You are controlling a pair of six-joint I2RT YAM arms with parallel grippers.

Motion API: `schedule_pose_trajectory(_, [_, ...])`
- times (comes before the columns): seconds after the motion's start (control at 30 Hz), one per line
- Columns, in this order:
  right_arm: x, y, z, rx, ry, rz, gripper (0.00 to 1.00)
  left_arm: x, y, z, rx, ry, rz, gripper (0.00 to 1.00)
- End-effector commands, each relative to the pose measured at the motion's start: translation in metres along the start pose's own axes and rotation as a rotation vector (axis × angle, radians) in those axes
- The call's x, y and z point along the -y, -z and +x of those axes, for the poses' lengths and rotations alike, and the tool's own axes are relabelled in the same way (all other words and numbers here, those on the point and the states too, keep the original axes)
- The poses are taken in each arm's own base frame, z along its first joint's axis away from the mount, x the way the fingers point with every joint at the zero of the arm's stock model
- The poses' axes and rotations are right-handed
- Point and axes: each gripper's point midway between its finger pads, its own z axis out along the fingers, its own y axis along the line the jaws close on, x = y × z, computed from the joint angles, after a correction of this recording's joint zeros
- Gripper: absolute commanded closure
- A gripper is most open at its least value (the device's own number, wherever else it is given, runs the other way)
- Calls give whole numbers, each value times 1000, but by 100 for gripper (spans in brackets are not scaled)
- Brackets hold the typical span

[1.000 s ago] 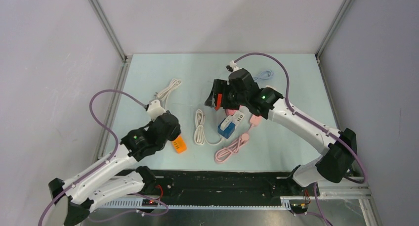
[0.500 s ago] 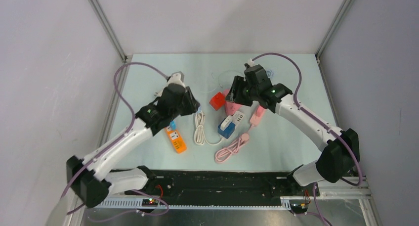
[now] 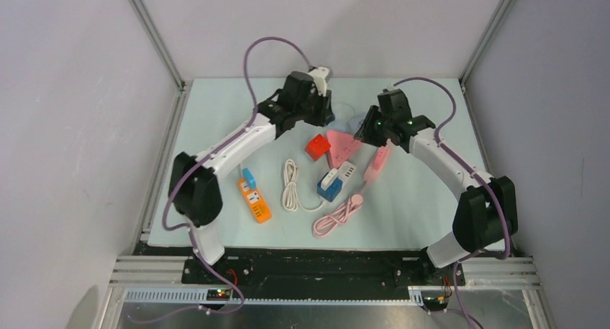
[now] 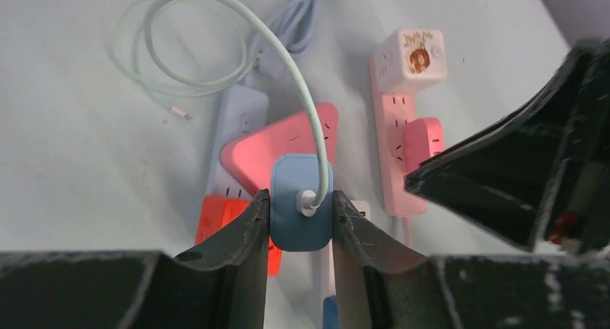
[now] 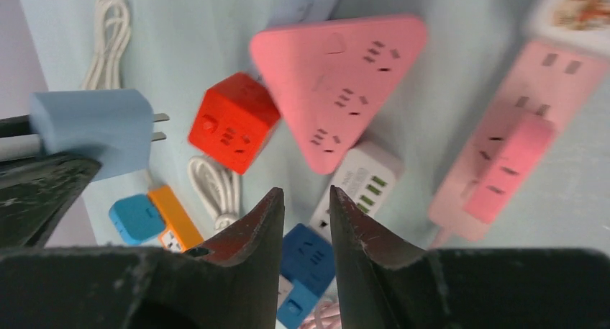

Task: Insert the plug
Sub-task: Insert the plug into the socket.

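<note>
Blue plug (image 4: 302, 210) is sitting clamped between the two fingers of the left gripper (image 4: 301, 199), jaws closing on its flat sides. A pale green cable (image 4: 216, 26) is leaving the plug's back face and looping over the table mat (image 3: 216, 113). In the right wrist view the plug's two flat prongs (image 5: 160, 126) are pointing toward the red cube socket (image 5: 231, 122), apart from it and in no socket. Seen from the left wrist, the plug is hanging over the near corner of the pink triangular strip (image 4: 288, 138), with the red cube showing just beside the left finger.

Right gripper (image 5: 306, 196) is hovering over the same cluster, jaws standing only narrowly apart and holding nothing. Beneath it the white strip (image 5: 357, 178) and dark blue cube (image 5: 306, 253) are lying side by side.

Long pink strip (image 4: 395, 149) is lying to the right of the triangle, carrying a white cube adapter (image 4: 412, 52) at its far end and a pink plug block (image 5: 503, 167) further along. An orange strip (image 3: 255, 203) is lying well apart, toward the left arm's base.
</note>
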Motion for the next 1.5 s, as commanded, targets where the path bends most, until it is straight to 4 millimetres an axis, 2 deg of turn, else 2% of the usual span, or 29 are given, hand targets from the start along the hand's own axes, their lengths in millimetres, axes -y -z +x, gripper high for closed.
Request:
schedule_pose_trajectory(0.0, [25,31,-21,101,-68,48,65,36,-23,-7,0,-231,178,100])
schedule_pose_trajectory(0.13, [55,49,-19,140,-120,98,64,45,-51,5,-32,-259,195,100])
schedule_pose_trajectory(0.2, [63,56,-20,157,-135,106,64,49,-70,17,-59,-284,200,100])
schedule_pose_trajectory(0.3, [72,63,-21,171,-150,114,64,56,-88,30,-76,-327,181,100])
schedule_pose_trajectory(0.5, [83,74,-20,192,-157,122,63,49,-112,57,-128,-317,119,100])
schedule_pose_trajectory(0.63, [85,78,-22,202,-155,122,63,45,-117,69,-153,-320,97,100])
schedule_pose_trajectory(0.93, [83,79,-24,208,-154,116,63,17,-115,84,-204,-355,-27,100])
schedule_pose_trajectory(1.2, [84,77,-24,204,-155,114,63,12,-121,91,-224,-353,-45,100])
schedule_pose_trajectory(1.47, [84,73,-22,189,-155,114,63,10,-106,103,-256,-337,-42,100])
